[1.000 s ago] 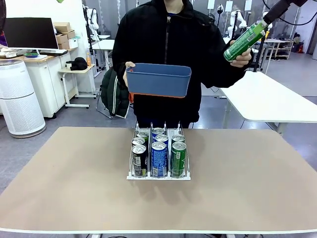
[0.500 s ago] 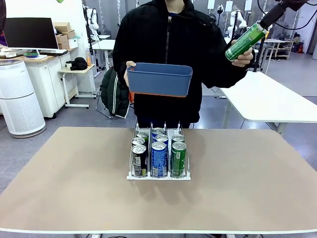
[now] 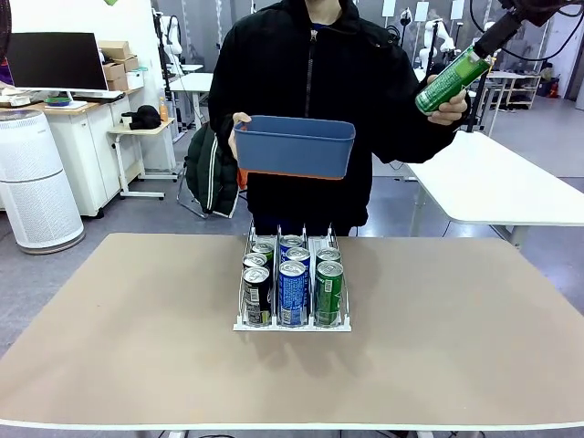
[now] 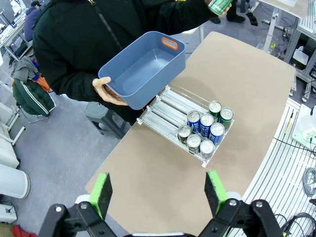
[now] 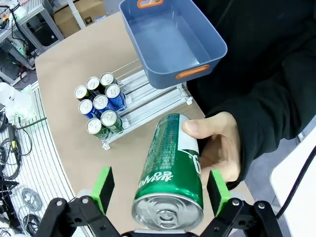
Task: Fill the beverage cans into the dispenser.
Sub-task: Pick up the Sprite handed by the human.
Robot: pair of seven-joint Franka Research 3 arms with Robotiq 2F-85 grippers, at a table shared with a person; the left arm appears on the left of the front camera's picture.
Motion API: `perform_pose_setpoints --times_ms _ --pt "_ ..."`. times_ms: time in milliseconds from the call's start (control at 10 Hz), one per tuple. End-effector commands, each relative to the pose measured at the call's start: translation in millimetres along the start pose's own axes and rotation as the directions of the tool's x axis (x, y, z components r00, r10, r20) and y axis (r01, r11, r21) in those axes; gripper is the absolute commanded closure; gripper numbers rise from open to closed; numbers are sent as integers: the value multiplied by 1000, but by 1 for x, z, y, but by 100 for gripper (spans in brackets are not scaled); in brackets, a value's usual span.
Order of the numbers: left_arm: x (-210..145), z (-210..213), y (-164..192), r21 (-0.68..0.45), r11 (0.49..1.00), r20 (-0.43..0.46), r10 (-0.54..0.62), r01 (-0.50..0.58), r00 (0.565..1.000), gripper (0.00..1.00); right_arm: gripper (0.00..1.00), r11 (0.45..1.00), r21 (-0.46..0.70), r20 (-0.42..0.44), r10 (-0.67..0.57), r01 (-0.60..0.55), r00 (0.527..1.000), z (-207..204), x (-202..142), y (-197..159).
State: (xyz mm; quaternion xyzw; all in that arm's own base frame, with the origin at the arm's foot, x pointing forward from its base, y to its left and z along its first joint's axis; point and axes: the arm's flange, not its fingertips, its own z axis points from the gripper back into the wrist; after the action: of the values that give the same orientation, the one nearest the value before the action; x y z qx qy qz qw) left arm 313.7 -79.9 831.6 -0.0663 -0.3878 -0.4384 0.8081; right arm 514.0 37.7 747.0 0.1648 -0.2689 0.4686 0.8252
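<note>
A person's hand (image 3: 446,110) holds a green beverage can (image 3: 451,78) up at the far right, tilted. My right gripper (image 3: 497,33) is at its silver top end. In the right wrist view the can (image 5: 170,173) lies between the green pads (image 5: 104,186), which stand apart from its sides, so the gripper (image 5: 160,190) is open around it. The white dispenser (image 3: 292,326) sits mid-table with several black, blue and green cans (image 3: 293,290) at its near end. My left gripper (image 4: 158,195) hangs open high above the table, holding nothing.
The person's other hand holds a blue tub (image 3: 292,146) above the dispenser's far end; it looks empty (image 5: 168,39). The far halves of the dispenser lanes (image 4: 168,106) are bare. Tan table (image 3: 456,347) spreads wide on both sides.
The person's hand has kept the green can about where it was, and the right gripper has come down slightly at its top end. The left arm, tub and dispenser have not moved.
</note>
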Motion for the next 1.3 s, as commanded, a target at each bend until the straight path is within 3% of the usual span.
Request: perform_pose_setpoints --times_ms 0,100,200,300,400,500,600,700,800,900,1000,1200 --pt "-1 0 1 5 1000 3 2 -2 1000 0 20 1000 -20 -1 -10 10 1000 2 -1 -2" --pt "-1 0 1 5 1000 3 2 -2 1000 0 20 1000 -18 7 -25 25 1000 3 -1 -3" --pt "-1 0 1 5 1000 3 2 -2 1000 0 40 999 -16 8 -28 28 1000 3 0 -3" --pt "-1 0 1 5 1000 3 2 -2 1000 0 25 999 -13 5 -30 30 1000 4 0 -2" --pt "-1 0 1 5 1000 3 2 -2 1000 0 60 999 -12 7 -32 32 999 4 0 -3" --pt "-1 0 1 5 1000 3 2 -2 1000 0 45 999 -13 10 -33 33 999 4 0 -2" --pt "-1 0 1 5 1000 3 2 -2 1000 0 80 999 -13 10 -35 35 999 4 0 -2" --pt "-1 0 1 5 1000 3 2 -2 1000 0 65 999 -11 7 -34 34 999 5 0 -2" --pt "-1 0 1 5 1000 3 2 -2 1000 0 100 1000 -9 0 -25 25 1000 4 0 -2" --pt "-1 0 1 5 1000 3 2 -2 1000 0 85 1000 -23 -8 -21 21 1000 3 1 -1" --pt "-1 0 1 5 1000 3 2 -2 1000 0 100 1000 -24 -10 -20 20 1000 3 0 -1" --pt "-1 0 1 5 1000 3 2 -2 1000 0 100 1000 -22 -13 -20 20 1000 3 0 -2"
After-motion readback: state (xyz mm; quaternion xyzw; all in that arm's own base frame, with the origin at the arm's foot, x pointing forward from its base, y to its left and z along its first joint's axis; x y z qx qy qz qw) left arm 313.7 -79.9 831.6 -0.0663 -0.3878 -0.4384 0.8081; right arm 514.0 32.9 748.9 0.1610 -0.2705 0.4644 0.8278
